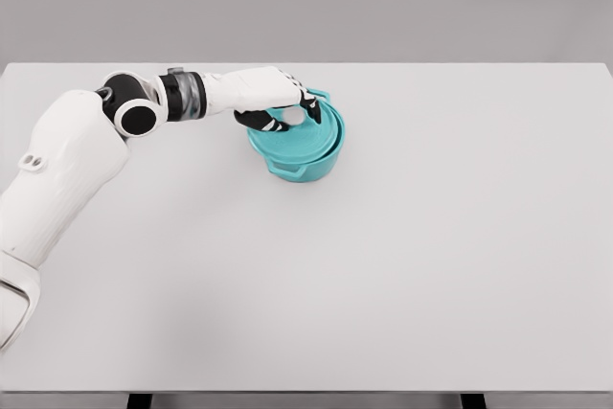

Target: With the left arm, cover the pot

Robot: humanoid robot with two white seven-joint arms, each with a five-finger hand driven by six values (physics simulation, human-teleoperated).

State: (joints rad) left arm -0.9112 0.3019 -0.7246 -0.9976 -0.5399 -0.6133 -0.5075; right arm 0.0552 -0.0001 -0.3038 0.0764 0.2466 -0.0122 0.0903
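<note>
A teal pot (305,166) with two small side handles stands on the white table (402,256), about midway from left to right and toward the back. Its teal lid (299,138) rests on the pot's rim, roughly level. My left hand (282,114) reaches in from the left and hovers right over the lid. Its dark fingertips (310,108) curl down around the pale knob (273,124) at the lid's centre. The hand hides the back part of the lid. The right arm does not appear.
My left arm's elbow joint (139,118) lies low over the table's back left. The table's far edge runs just behind the pot.
</note>
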